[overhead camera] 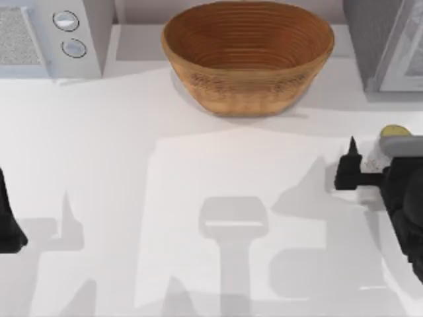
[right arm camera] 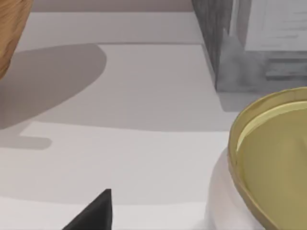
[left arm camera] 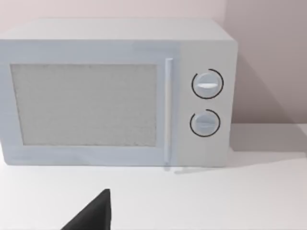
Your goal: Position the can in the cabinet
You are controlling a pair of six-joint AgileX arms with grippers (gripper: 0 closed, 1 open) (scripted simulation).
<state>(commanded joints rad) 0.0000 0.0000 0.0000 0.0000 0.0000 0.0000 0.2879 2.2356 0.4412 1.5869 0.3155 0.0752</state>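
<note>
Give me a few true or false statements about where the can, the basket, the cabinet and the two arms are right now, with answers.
1. The can sits near the table's right edge, at the right gripper. True.
2. The can lies inside the basket. False: it is on the table, well apart from the basket.
3. The cabinet stands at the back right corner. True.
4. The left gripper is reaching into the basket. False: it is at the table's left edge.
5. The white appliance has two round knobs. True.
</note>
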